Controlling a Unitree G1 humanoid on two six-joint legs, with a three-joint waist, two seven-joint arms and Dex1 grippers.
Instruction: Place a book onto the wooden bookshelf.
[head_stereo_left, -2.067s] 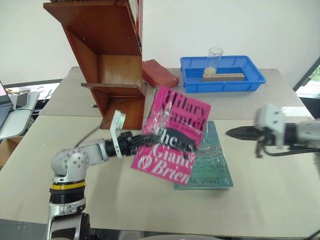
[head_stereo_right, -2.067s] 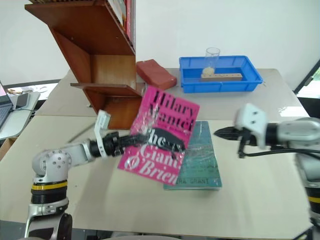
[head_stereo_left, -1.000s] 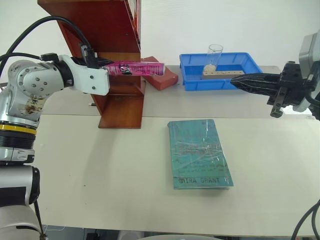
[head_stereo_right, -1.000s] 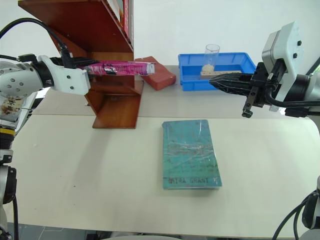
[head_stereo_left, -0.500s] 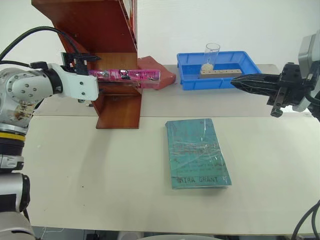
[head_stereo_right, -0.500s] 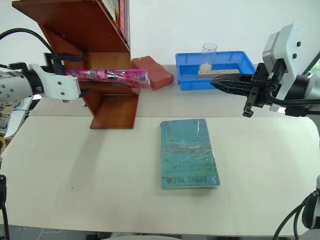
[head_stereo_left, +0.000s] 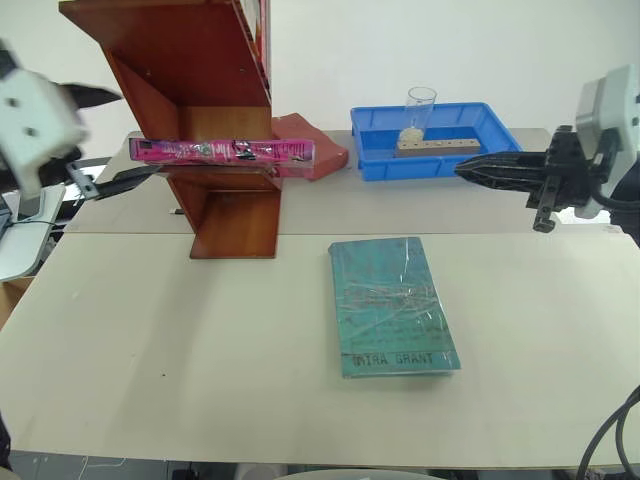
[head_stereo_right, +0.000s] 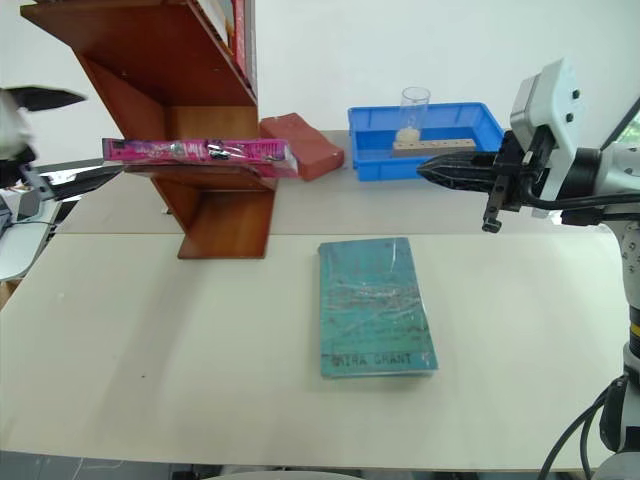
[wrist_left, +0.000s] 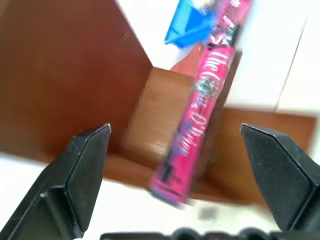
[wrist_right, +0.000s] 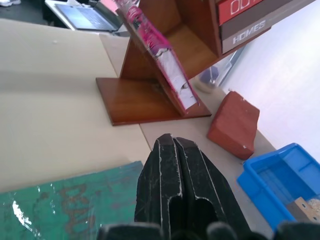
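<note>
One step of the job looks finished and little else seems left, going by how things lie. The desk (head_stereo_left: 200, 340) carries everything, and at its far left stands the wooden bookshelf (head_stereo_left: 215, 95), a tall reddish-brown unit with slanted side panels, some books standing in its upper compartment. The book (head_stereo_left: 222, 150), thin and bright pink under glossy wrap, lies flat on the lower shelf board, with both ends sticking out past the shelf's sides. From the left wrist view its cover lettering can be read and nothing grips it.

A teal-green book (head_stereo_left: 391, 305) lies flat near the middle of the desk, well apart from the shelf. At the back right sits a blue plastic tray (head_stereo_left: 370, 150) holding a clear glass (head_stereo_left: 419, 110) and a wooden block (head_stereo_left: 445, 147), and a reddish brick-like block (head_stereo_left: 312, 145) lies just beside the shelf's right side.

The left gripper (wrist_left: 177, 165) has its fingers spread wide and empty, pointing at the pink book's near end but apart from it; in the head views it hangs off the desk's left edge. The right gripper (head_stereo_left: 490, 167) has its fingers pressed together on nothing and hovers above the desk in front of the tray.

In my judgement the placing is done. What remains is only to take the left arm clear without brushing the overhanging end, since a nudge there could tip the book off.
</note>
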